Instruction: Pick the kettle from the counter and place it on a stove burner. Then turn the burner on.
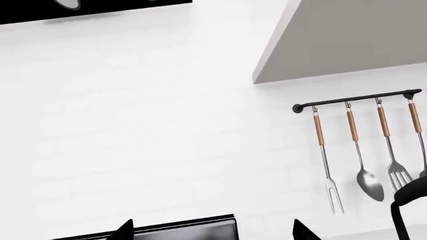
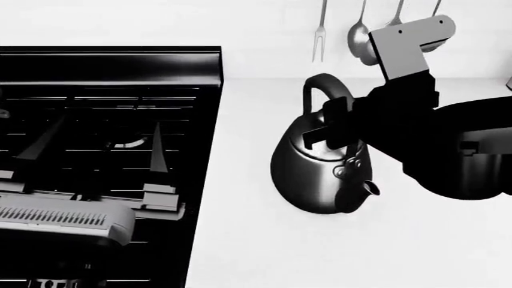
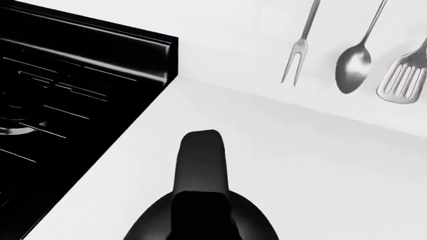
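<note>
The dark-grey kettle (image 2: 316,177) stands upright on the white counter (image 2: 264,252), right of the black range, with its spout toward me. My right gripper (image 2: 324,127) reaches in from the right and is closed around the kettle's arched handle (image 3: 200,162). Its fingertips are lost against the black kettle in the right wrist view. My left gripper (image 2: 102,144) is open and empty above the range's grate bars, over a stove burner (image 2: 128,143) with a silvery ring. Its fingertips (image 1: 123,230) show wide apart in the left wrist view. The same burner (image 3: 13,127) shows in the right wrist view.
The range's raised back panel (image 2: 112,60) runs along the white wall. A black rail (image 1: 357,98) on the wall holds a fork (image 1: 330,165), spoon (image 1: 367,180) and spatula above the counter. A black range hood (image 1: 347,40) hangs over the stove.
</note>
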You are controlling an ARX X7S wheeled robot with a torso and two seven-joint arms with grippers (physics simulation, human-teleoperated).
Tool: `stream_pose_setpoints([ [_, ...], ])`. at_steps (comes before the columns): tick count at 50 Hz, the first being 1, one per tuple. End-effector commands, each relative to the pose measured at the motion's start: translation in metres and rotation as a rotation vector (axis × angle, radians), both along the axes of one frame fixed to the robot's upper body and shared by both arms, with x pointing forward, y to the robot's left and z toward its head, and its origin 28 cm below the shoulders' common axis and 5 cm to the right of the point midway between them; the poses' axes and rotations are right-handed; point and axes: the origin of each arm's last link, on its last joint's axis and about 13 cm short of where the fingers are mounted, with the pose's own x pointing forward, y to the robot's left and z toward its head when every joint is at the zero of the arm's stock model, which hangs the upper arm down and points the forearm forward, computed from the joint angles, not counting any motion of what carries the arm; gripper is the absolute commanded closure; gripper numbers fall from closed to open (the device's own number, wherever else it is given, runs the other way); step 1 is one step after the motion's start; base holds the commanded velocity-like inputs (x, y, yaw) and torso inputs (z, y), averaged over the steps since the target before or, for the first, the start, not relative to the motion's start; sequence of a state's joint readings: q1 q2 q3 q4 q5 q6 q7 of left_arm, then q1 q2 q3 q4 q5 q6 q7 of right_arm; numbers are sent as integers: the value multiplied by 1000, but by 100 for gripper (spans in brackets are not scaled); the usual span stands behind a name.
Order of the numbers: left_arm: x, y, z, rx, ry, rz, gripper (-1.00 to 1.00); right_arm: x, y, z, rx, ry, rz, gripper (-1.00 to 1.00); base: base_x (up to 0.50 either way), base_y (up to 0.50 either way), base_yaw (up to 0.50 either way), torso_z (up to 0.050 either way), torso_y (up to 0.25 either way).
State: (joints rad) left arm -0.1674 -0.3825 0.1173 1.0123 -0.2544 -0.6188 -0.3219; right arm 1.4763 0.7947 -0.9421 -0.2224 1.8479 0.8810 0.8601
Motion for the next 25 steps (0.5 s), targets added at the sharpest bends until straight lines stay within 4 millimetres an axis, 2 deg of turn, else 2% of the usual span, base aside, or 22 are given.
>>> stream_pose_setpoints([
  [1, 0, 1, 0, -2, 1, 1, -100, -1, -1, 14, 85, -86, 7, 100, 0, 0, 0, 0, 0],
  [25, -1, 1, 1, -5, -5, 2, -100, -8, 2, 39, 183, -174, 38, 100, 0, 0, 0, 0, 2],
])
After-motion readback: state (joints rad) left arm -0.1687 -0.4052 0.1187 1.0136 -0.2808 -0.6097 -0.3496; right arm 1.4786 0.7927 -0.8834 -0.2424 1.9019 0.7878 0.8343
